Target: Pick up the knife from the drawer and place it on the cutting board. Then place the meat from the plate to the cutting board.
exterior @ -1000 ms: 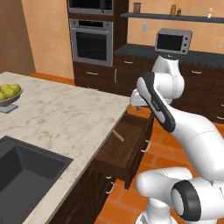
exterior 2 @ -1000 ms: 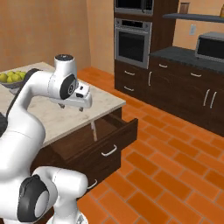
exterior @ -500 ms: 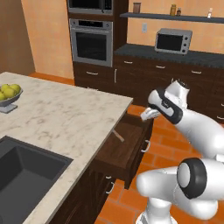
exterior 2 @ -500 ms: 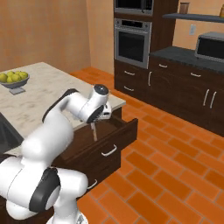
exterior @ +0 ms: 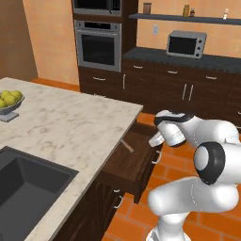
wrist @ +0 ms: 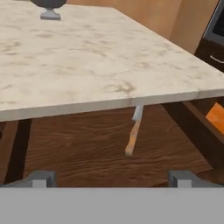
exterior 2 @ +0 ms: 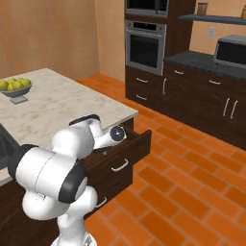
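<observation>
1. Lying flat on the drawer [wrist: 87,153] floor, the knife [wrist: 133,133] has its brown handle end toward the gripper [wrist: 111,177] and its pale blade running away under the countertop [wrist: 100,61] edge; only a short bit of blade shows.
2. Long axis runs nearly straight ahead of the hand, leaning slightly right going away; knife sits abt centred btwn the two fingertips [wrist: 41,178], ahead of them, not touching.
3. Fingers are spread wide, nothing btwn them.
4. Judgement: reach fwd and down onto the handle; the blade side is blocked by the counter overhang, so the handle is the only free grab.
5. Drawer [exterior: 129,160] is pulled out beside the arm; fruit bowl [exterior: 9,103] stands far back on the counter.
</observation>
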Tool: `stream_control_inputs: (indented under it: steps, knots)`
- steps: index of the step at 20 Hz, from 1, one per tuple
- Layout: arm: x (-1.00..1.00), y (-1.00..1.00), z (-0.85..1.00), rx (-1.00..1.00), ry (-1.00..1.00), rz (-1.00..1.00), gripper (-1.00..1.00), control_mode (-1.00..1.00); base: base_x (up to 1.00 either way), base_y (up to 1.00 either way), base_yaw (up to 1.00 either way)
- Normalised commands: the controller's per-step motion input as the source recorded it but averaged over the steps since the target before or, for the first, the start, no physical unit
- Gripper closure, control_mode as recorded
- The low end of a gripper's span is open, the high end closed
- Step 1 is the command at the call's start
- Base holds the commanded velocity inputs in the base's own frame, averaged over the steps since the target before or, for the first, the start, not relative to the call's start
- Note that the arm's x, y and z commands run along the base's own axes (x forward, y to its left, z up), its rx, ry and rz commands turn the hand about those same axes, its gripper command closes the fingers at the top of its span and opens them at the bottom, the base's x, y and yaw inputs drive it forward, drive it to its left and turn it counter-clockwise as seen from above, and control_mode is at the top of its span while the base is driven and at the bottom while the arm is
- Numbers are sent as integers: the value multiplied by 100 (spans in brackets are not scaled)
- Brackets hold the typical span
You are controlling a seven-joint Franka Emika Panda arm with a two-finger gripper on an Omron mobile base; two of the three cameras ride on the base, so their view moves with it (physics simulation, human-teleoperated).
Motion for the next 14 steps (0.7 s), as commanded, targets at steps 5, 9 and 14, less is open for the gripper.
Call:
stream_control_inputs:
  steps: [5,9,14]
  knots:
    - [49,0,-12,0,4,6,-100,-100,0,0,0]
    - [26,0,-4,0,6,0,-100,-100,0,0,0]
    - [3,0,-18,-3,12,0,-100,-100,0,0,0]
